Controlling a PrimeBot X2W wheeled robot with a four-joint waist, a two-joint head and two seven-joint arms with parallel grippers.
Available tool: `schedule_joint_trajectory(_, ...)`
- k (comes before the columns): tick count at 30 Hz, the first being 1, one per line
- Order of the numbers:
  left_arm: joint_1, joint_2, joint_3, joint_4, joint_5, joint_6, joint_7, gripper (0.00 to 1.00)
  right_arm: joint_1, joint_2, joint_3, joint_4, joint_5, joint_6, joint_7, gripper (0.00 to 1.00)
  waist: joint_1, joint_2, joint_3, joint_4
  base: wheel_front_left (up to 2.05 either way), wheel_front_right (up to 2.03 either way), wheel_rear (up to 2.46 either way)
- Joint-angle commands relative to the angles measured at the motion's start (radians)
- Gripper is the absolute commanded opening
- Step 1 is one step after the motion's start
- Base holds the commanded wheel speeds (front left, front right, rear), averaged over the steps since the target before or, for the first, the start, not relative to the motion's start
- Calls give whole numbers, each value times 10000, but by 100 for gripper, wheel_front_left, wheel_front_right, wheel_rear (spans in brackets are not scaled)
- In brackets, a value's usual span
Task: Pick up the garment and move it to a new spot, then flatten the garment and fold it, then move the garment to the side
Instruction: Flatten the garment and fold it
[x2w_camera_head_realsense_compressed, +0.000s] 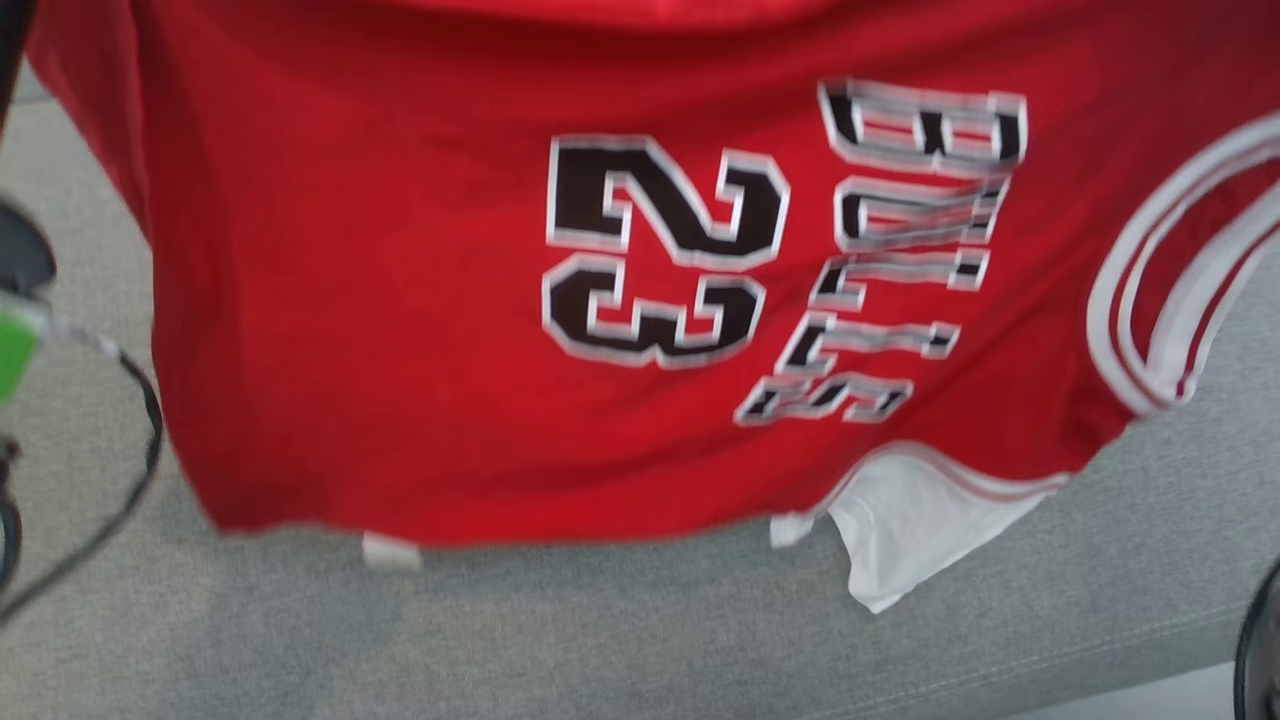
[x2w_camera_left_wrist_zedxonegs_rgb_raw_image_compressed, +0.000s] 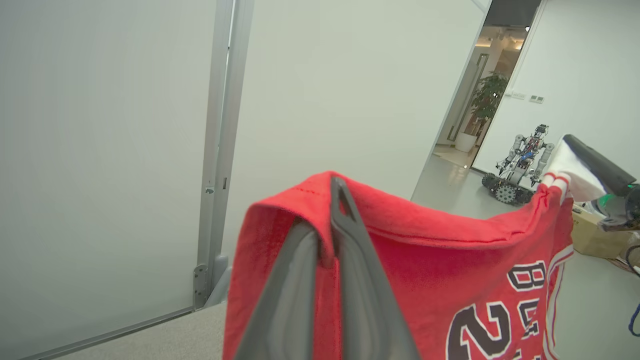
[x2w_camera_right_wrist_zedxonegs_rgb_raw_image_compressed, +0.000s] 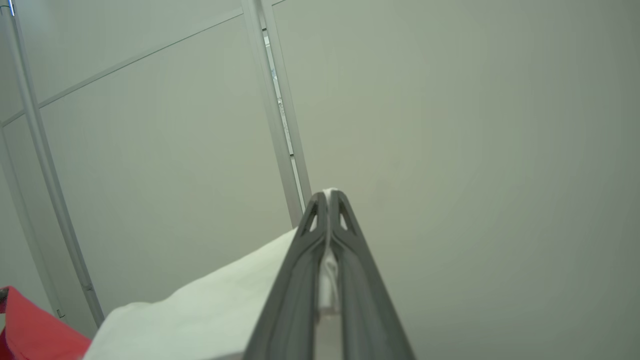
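Observation:
The garment (x2w_camera_head_realsense_compressed: 400, 300) is a red basketball jersey with a black "23", "BULLS" lettering and white trim. It hangs spread out in the air in front of the head camera, above a grey fabric surface (x2w_camera_head_realsense_compressed: 600, 640). In the left wrist view my left gripper (x2w_camera_left_wrist_zedxonegs_rgb_raw_image_compressed: 327, 210) is shut on a red edge of the garment (x2w_camera_left_wrist_zedxonegs_rgb_raw_image_compressed: 425, 260), which drapes over one finger. In the right wrist view my right gripper (x2w_camera_right_wrist_zedxonegs_rgb_raw_image_compressed: 327, 197) is shut on a white part of the garment (x2w_camera_right_wrist_zedxonegs_rgb_raw_image_compressed: 200, 310). The right gripper's dark finger (x2w_camera_left_wrist_zedxonegs_rgb_raw_image_compressed: 597, 165) also appears far right in the left wrist view, holding the other top corner.
A black cable (x2w_camera_head_realsense_compressed: 140, 420) and a green-marked part (x2w_camera_head_realsense_compressed: 15, 345) sit at the head view's left edge. Pale wall panels with metal posts (x2w_camera_left_wrist_zedxonegs_rgb_raw_image_compressed: 217, 150) stand behind. Beyond the garment are a tracked robot (x2w_camera_left_wrist_zedxonegs_rgb_raw_image_compressed: 520, 167) and a cardboard box (x2w_camera_left_wrist_zedxonegs_rgb_raw_image_compressed: 592, 235) on the floor.

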Motion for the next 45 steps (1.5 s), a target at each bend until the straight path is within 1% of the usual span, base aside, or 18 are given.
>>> schedule_joint_trajectory(1,-412,122,-97,247,218,-95,22,0,-384,70,31,258,-180,3,13,0,0,0,1099,255,0,0,0)
schedule_joint_trajectory(4,-2283,180,-762,1701,964,-411,-84,0,-2165,340,146,1545,-1059,3,-143,0,0,0,1933,444,0,0,0)
schedule_joint_trajectory(7,-4189,-150,-1297,3422,1594,-631,-441,0,-3953,694,340,2936,-2004,3,-394,0,0,0,2754,675,0,0,0)
schedule_joint_trajectory(11,-6497,-290,-1893,5751,2685,-1041,-1160,0,-6133,1264,405,4712,-3068,3,-1229,0,0,0,3777,867,0,0,0)
schedule_joint_trajectory(12,-7022,-346,-1999,6292,2994,-1157,-1502,0,-6643,1372,363,5194,-3321,3,-1473,0,0,0,4042,916,0,0,0)
schedule_joint_trajectory(13,-7886,-387,-2114,7494,3505,-1327,-2262,0,-7455,1571,424,6059,-3729,3,-2095,0,0,0,4453,928,0,0,0)
schedule_joint_trajectory(15,-8625,-356,-2111,8584,3954,-1475,-3170,0,-8213,1698,503,6805,-4100,3,-2871,0,0,0,4750,914,0,0,0)
schedule_joint_trajectory(16,-8939,-365,-2126,9117,4085,-1547,-3607,0,-8544,1747,519,7115,-4174,3,-3275,0,0,0,4864,907,0,0,0)
schedule_joint_trajectory(17,-9438,-357,-2119,10014,4300,-1696,-4557,0,-8967,1785,516,7729,-4182,2,-4012,0,0,0,5025,874,0,0,0)
schedule_joint_trajectory(20,-9654,-418,-2222,11137,4442,-1921,-5718,0,-9239,1831,682,8583,-4002,0,-4848,0,0,0,5103,851,0,0,0)
schedule_joint_trajectory(26,-8800,-254,-3044,12503,4233,-2144,-6924,0,-7975,1790,1325,9389,-3502,2,-5638,0,0,0,4888,774,0,0,0)
schedule_joint_trajectory(30,-7652,-155,-3908,12527,3568,-2157,-7294,0,-6276,1488,1865,9197,-2771,2,-5901,0,0,0,4519,762,0,0,0)
schedule_joint_trajectory(35,-5820,302,-4797,11944,2510,-2157,-7573,0,-3639,988,2434,8036,-1806,0,-6121,0,0,0,3745,668,0,0,0)
schedule_joint_trajectory(39,-4091,813,-5479,11337,2387,-2145,-7915,0,-1233,662,2497,6760,-1346,0,-6038,0,0,0,2976,619,0,0,0)
schedule_joint_trajectory(41,-3160,879,-5636,11059,2230,-2142,-8064,0,-2,551,2370,6137,-1226,-1,-5948,0,0,0,2561,623,0,0,0)
schedule_joint_trajectory(42,-3160,879,-5636,11059,2230,-2142,-8064,0,-2,551,2370,6137,-1226,-1,-5948,0,0,0,2561,623,0,0,0)
schedule_joint_trajectory(43,-2700,827,-5629,10926,2082,-2109,-8159,0,592,510,2300,5854,-1202,-1,-5898,0,0,0,2347,620,0,0,0)
schedule_joint_trajectory(45,-1714,711,-5617,10633,1856,-1945,-8292,0,1776,455,2157,5314,-1288,-3,-5769,0,0,0,1944,617,0,0,0)
